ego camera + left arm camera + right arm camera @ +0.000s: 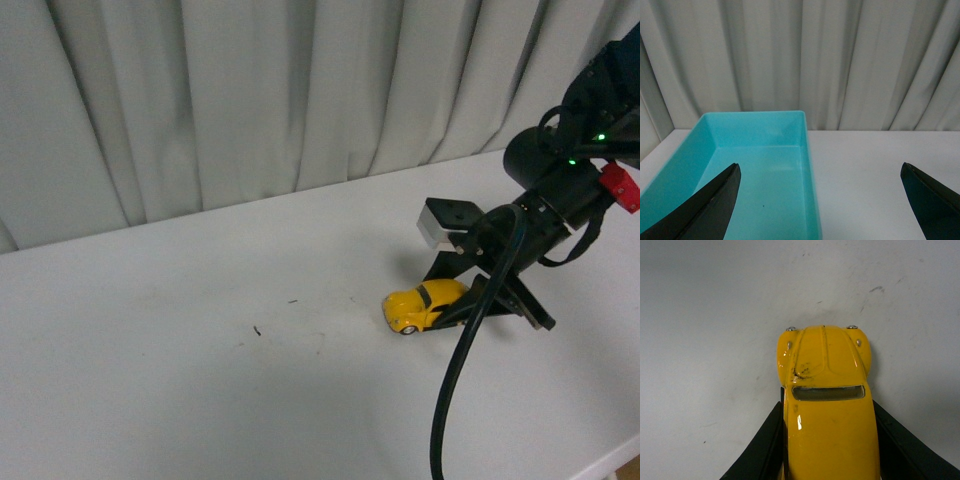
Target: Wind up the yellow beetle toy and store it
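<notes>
The yellow beetle toy (424, 304) stands on its wheels on the white table, right of centre, nose pointing left. My right gripper (462, 296) is shut on its rear half. In the right wrist view the toy (825, 405) fills the lower middle, its hood scuffed, with a black finger (762, 450) pressed against each side. My left gripper (820, 187) is open and holds nothing; it is out of the front view. Its two dark fingertips (715, 200) hang wide apart over the edge of a teal bin.
A teal plastic bin (807, 150), with nothing in it, sits on the table against the curtain in the left wrist view. White curtains (260, 90) hang behind the table. The table's front right corner (610, 455) lies close to the right arm. Small dark specks (258, 331) mark the tabletop.
</notes>
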You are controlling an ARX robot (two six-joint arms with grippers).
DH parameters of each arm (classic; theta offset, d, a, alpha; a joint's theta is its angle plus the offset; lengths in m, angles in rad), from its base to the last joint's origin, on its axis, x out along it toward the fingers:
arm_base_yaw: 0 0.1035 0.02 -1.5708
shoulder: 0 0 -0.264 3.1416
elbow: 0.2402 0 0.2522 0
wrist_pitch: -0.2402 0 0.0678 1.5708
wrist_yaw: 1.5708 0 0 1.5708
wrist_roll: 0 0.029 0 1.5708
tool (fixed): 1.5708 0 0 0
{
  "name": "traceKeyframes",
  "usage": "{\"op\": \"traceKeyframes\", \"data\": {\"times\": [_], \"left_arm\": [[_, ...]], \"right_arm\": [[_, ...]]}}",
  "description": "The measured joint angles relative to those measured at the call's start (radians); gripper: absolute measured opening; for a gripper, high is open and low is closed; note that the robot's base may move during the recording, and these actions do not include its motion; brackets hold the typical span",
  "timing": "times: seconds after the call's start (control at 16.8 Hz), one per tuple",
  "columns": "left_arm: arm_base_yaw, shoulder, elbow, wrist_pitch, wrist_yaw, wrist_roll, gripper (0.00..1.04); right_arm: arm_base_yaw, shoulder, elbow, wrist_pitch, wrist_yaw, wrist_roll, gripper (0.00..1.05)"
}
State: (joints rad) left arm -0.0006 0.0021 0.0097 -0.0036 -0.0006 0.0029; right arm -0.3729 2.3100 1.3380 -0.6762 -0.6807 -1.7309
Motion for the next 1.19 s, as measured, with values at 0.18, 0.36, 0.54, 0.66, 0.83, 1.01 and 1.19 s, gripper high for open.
{"op": "traceKeyframes", "data": {"times": [0.18,0.36,0.54,0.66,0.83,1.01,1.19], "left_arm": [[0.000,0.000,0.000,0.000,0.000,0.000,0.98],[0.000,0.000,0.000,0.000,0.000,0.000,0.98],[0.000,0.000,0.000,0.000,0.000,0.000,0.98],[0.000,0.000,0.000,0.000,0.000,0.000,0.98],[0.000,0.000,0.000,0.000,0.000,0.000,0.98],[0.000,0.000,0.000,0.000,0.000,0.000,0.98],[0.000,0.000,0.000,0.000,0.000,0.000,0.98]], "right_arm": [[-0.020,-0.011,-0.023,-0.004,0.006,-0.010,0.42],[-0.018,0.001,0.009,-0.044,0.040,-0.011,0.56],[-0.014,0.012,0.015,-0.071,0.034,-0.034,0.95],[-0.016,0.012,0.015,-0.064,0.037,-0.041,0.98],[-0.020,0.012,0.010,-0.057,0.036,-0.047,0.98],[-0.020,0.012,0.011,-0.048,0.038,-0.051,0.98],[-0.020,0.012,0.013,-0.049,0.040,-0.051,0.98]]}}
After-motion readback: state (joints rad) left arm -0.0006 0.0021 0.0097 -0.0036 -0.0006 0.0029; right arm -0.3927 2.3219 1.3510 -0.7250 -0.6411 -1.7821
